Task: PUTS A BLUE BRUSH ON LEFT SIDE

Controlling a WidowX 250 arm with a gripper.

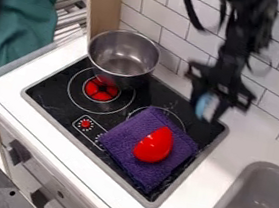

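Over stove (56, 92): gripper (209, 111), fingers clamped on brush (203, 105).
Brush: aloft; pick done, L-side placement TBD, prob. approx. halfway.

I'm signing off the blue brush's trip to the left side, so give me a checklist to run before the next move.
1. Brush at the gripper: ok.
2. Grip firm enough to carry: ok.
3. Brush at the left side: not ok, it is by the stove's back right corner as pictured.
4. Pot upright: ok.
5. Red piece resting on the purple cloth: ok.
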